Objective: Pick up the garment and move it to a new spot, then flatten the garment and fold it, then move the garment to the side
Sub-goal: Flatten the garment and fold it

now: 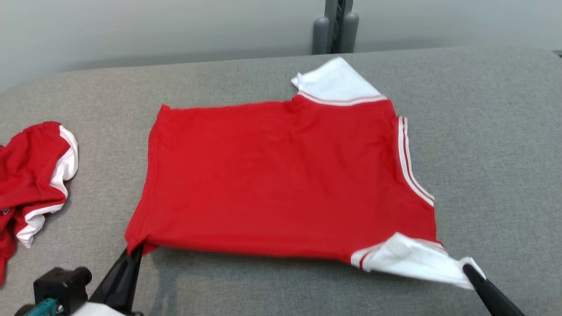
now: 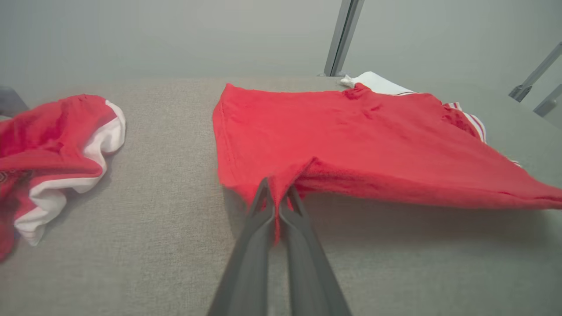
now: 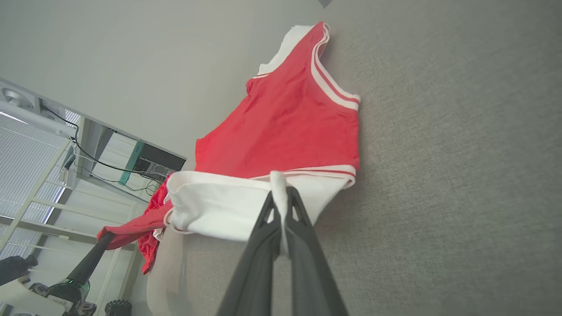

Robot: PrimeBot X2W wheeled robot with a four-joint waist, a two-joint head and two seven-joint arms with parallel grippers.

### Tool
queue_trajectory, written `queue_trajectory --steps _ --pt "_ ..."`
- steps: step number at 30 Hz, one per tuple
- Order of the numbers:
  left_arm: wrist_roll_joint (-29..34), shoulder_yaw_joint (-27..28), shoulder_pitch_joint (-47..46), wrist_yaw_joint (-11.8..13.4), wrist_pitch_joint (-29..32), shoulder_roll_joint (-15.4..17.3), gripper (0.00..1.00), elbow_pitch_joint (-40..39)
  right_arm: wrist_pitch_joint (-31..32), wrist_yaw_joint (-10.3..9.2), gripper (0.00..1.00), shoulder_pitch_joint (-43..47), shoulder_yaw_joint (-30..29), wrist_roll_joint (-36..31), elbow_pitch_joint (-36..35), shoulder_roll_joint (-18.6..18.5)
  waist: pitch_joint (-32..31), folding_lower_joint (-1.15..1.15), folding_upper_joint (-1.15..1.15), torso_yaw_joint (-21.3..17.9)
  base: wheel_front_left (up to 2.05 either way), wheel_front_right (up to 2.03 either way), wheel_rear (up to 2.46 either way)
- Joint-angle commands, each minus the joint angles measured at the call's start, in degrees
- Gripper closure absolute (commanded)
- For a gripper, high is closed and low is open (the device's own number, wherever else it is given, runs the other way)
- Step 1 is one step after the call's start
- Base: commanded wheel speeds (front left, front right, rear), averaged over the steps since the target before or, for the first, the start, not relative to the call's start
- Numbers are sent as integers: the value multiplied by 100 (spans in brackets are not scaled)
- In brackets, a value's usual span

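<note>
- The red garment (image 1: 281,175) lies mid-way across the surface (image 1: 483,153), its long axis running left to right, hem leftward and striped neckline toward the right edge.
- The left claw (image 1: 135,249) pinches the near hem corner, and the right claw (image 1: 469,270) pinches the near white sleeve (that side hangs lifted).
- A crumpled red-and-white cloth (image 1: 33,175) sits apart by the left edge.

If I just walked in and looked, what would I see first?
The big red shirt spread in the middle of the grey surface jumps out first. Its near edge is lifted, pinched at the left corner by the left gripper and at the white sleeve by the right gripper. A second garment, red and white, lies crumpled at the far left.
</note>
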Motion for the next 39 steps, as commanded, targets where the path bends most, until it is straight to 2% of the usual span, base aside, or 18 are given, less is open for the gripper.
queue_trajectory --steps 1,7,11,15,21,27,30,33,39 --pt "64 30 218 143 234 160 100 -274 100 0 100 231 -89 17 -127 -104 -98 0 0 20 0 0 0" --pt "123 110 614 438 721 450 100 -875 311 0 100 680 -491 -131 -338 -275 -179 0 0 26 0 0 0" --pt "49 135 640 441 845 522 100 -953 455 0 100 730 -731 -266 -431 -255 -168 0 0 21 0 0 0" --pt "-58 103 439 326 988 575 100 -926 792 0 100 503 -998 -629 -489 -109 -95 0 0 -10 0 0 0" --pt "-182 7 -95 -22 1162 681 100 -584 1595 0 100 -443 -1207 -1396 -337 317 232 0 0 -86 0 0 0" --pt "-330 -37 -718 -268 1293 647 100 -109 2443 1 100 -1872 -1018 -2063 112 947 800 0 0 -107 0 0 0" --pt "-389 -61 -934 -331 1305 594 100 136 2729 0 100 -2503 -841 -2343 403 1074 1056 0 0 -59 0 0 0" --pt "-426 -118 -1085 -428 1274 530 100 361 2885 0 100 -2961 -658 -2563 756 1140 1221 0 0 -9 0 0 0" --pt "-496 -224 -1283 -597 1149 387 100 793 2775 0 100 -3384 -400 -2799 1378 1158 1352 0 0 94 0 0 0"
